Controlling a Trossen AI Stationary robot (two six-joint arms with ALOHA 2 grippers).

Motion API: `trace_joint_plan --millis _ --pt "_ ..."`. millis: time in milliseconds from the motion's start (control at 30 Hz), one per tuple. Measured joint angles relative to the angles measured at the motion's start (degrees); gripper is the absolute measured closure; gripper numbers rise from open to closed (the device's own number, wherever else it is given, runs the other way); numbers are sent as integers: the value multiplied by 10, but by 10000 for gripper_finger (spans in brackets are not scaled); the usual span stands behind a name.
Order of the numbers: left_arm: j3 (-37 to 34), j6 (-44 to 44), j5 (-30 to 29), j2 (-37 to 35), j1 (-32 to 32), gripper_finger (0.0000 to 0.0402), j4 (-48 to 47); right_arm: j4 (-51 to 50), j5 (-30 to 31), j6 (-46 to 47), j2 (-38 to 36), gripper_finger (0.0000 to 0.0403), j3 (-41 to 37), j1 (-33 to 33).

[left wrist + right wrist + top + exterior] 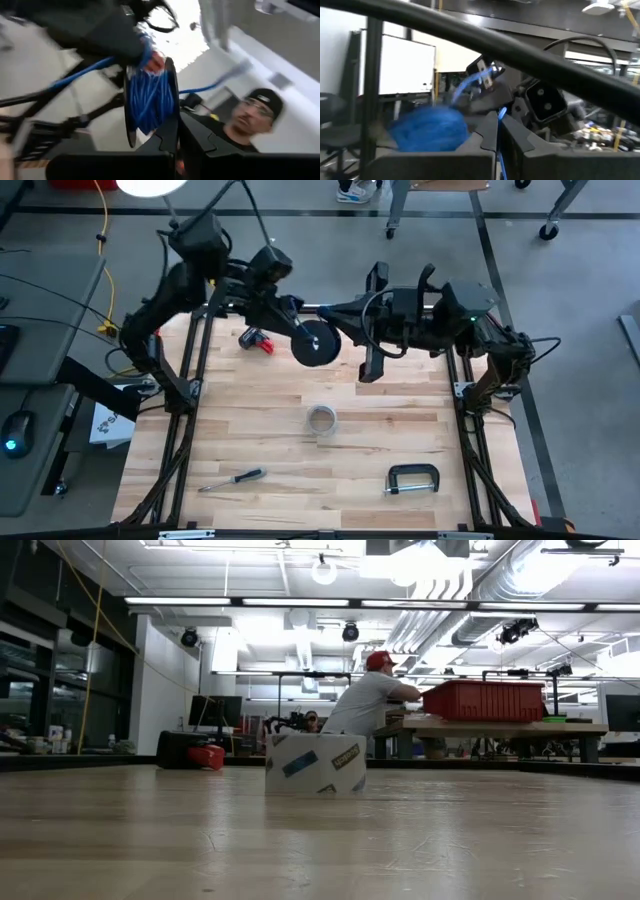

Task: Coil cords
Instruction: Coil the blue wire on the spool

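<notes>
The blue cord (150, 97) is wound on a black spool (316, 343), which hangs high over the table's far middle. My left gripper (176, 137) is shut just at the spool, seen edge-on in the left wrist view. In the right wrist view the spool is a blue blur (427, 130). My right gripper (497, 135) is shut beside it, coming from the table's right (333, 310). Loose stretches of blue cord (200, 90) lead off the spool. The low view shows neither gripper. My left gripper pinches the rim of one black flange (172, 117) of the spool between its two fingers. The spool is lifted clear of the table, its flanges on edge in front of the fingers. My right gripper has a strand of the blue cord (501, 114) between its shut fingers, held roughly level, high above the table. The strand runs on below the fingers (500, 165). Where it leads from there does not show.
On the wooden table lie a tape roll (321, 420) in the middle, a screwdriver (232, 478) at the near left, a C-clamp (412, 478) at the near right and a red-and-black object (258, 340) at the far left. People show in the room beyond.
</notes>
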Motion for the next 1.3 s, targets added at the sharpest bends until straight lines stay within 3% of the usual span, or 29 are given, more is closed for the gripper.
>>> trace_joint_plan --millis 200,467,767,900,1200,1300 --pt "0 -69 29 30 -28 397 120 -10 -58 15 1 403 0 -13" --pt "0 -61 34 42 -37 397 172 -4 -64 49 2 399 0 -12" --pt "0 -32 19 42 -20 397 232 6 -64 70 2 309 0 -13" --pt "0 2 -1 43 -17 397 240 6 -64 69 2 287 0 -13" --pt "0 46 -41 42 -17 397 262 14 -61 66 7 286 0 -12" --pt "0 46 -41 42 -17 397 262 19 -57 65 12 305 0 -12"
